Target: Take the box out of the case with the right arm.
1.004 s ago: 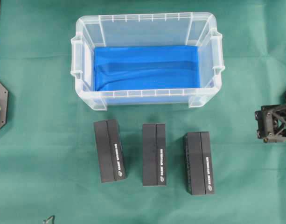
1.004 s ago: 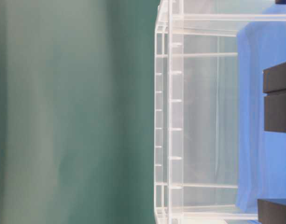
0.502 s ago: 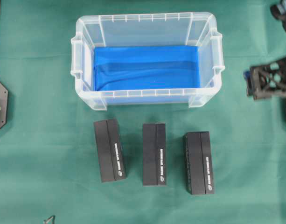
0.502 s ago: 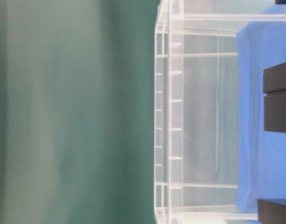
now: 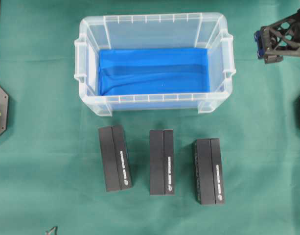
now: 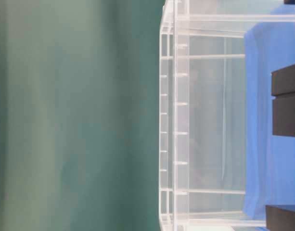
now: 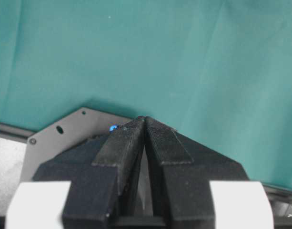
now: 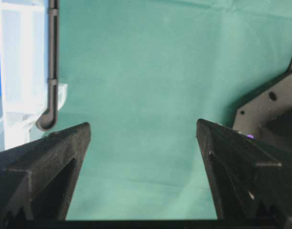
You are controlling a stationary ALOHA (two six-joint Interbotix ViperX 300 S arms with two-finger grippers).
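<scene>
Case (image 5: 154, 22) of clear plastic, rectangular with a ribbed rim and side handles, sits at the top middle of a green cloth (image 5: 47, 147) in the overhead view; a blue sheet (image 5: 153, 71) lines its bottom, and nothing else shows inside it from above. Three black boxes lie on the cloth in a row just below the case, apart from one another: the left box (image 5: 115, 157), the middle box (image 5: 161, 162), the right box (image 5: 209, 171); each carries small white lettering along its top.

Right gripper (image 5: 277, 40) hovers at the top right of the overhead view, beside the case's right end and apart from it; from its own wrist camera, its black truss-patterned fingers (image 8: 45, 167) stand wide apart with only green cloth between them, holding nothing. Left gripper (image 7: 145, 124), seen from its wrist camera, has its black fingertips pressed together over the cloth; nothing is between them.
</scene>
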